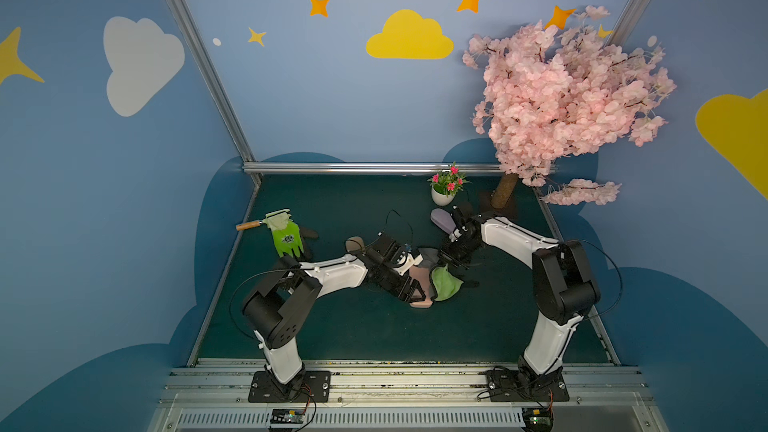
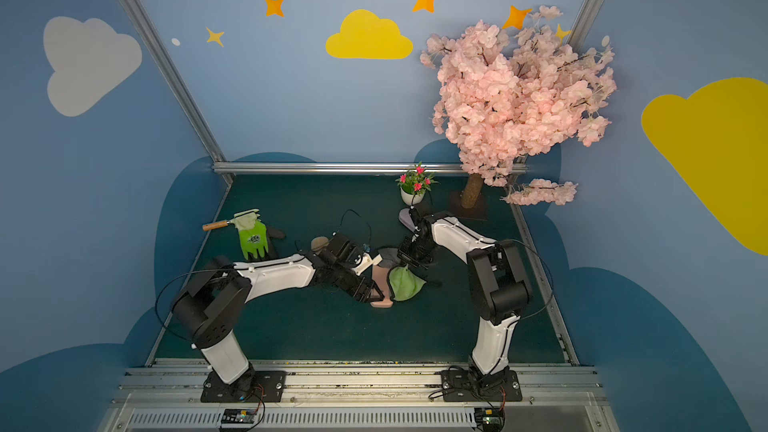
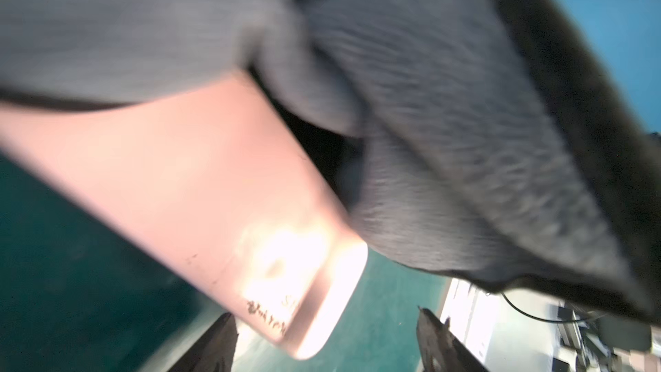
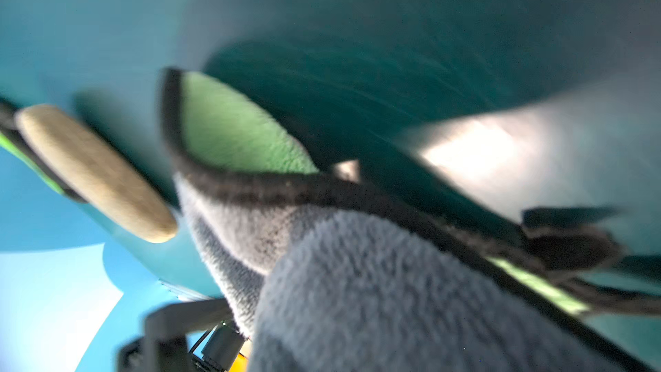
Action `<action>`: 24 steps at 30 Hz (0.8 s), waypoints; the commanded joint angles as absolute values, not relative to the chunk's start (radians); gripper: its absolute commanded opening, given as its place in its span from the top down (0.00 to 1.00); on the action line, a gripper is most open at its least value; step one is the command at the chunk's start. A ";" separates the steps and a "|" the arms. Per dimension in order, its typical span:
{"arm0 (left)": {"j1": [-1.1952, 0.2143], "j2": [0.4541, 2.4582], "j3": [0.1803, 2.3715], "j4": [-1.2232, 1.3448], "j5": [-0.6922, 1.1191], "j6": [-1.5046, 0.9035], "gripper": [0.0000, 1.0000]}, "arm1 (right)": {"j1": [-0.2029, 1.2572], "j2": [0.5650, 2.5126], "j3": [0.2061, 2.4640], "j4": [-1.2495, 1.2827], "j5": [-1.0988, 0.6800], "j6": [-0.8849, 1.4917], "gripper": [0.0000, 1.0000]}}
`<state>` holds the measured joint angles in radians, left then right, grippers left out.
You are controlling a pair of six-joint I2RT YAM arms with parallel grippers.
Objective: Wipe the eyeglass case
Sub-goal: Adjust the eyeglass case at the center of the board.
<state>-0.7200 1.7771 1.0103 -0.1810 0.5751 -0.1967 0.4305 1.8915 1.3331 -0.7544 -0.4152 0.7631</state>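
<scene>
The case [image 1: 420, 303], a pink oblong, lies flat near the middle of the worktop [image 1: 353, 326], and in both top views its long axis runs roughly from the robot's side towards the back wall. Both arms meet over it. The left end effector [image 1: 415, 295] comes in from the left and sits low over the case's near half. In the left wrist view its two fingers [image 3: 218, 345] stand apart, with the case's rounded end [image 3: 314, 316] just ahead of the gap between them. The jaws are open rather than clamped. The blur makes it hard to say whether one finger brushes the case's edge. The right end effector [image 1: 445, 264] is closed on the cloth [image 1: 446, 284], and its jaws are buried in the fabric. The cloth's grey side fills the lower middle of the right wrist view [image 4: 357, 280]. Its green side hangs down just beside the case's right edge, and a grey fold lies over the far end. The case therefore lies to the left of the cloth-carrying arm and slightly nearer the robot. That arm seems the one placed to wipe. A stroke would likely need to draw the cloth leftward onto the pink top and then along the long axis. The left end effector sits where it could steady the near end.
</scene>
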 commanded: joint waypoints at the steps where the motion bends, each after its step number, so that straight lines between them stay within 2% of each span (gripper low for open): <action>1: -0.764 1.797 1.091 -0.242 0.608 -0.137 0.20 | 0.433 1.962 1.444 -0.792 -0.506 0.679 1.00; 5: -0.765 1.769 1.092 -0.262 0.576 -0.129 0.20 | 0.400 1.939 1.492 -0.850 -0.462 0.643 1.00; 10: -0.704 1.653 1.038 -0.323 0.570 -0.083 0.20 | 0.320 1.823 1.482 -0.930 -0.420 0.563 1.00; 14: -0.632 1.593 1.076 -0.417 0.484 -0.011 0.20 | 0.326 1.729 1.446 -1.002 -0.403 0.534 1.00; 19: -0.527 1.656 1.165 -0.391 0.422 -0.050 0.21 | 0.399 1.576 1.248 -0.965 -0.428 0.629 1.00; 24: -0.498 1.798 1.313 -0.376 0.431 -0.144 0.25 | 0.499 1.477 1.162 -1.027 -0.372 0.659 1.00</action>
<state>-0.4961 1.7378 1.2549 -0.3641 0.4431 -0.0982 0.4713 1.5249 1.1915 -0.9642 -0.4034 0.6300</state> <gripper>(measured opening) 0.754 0.122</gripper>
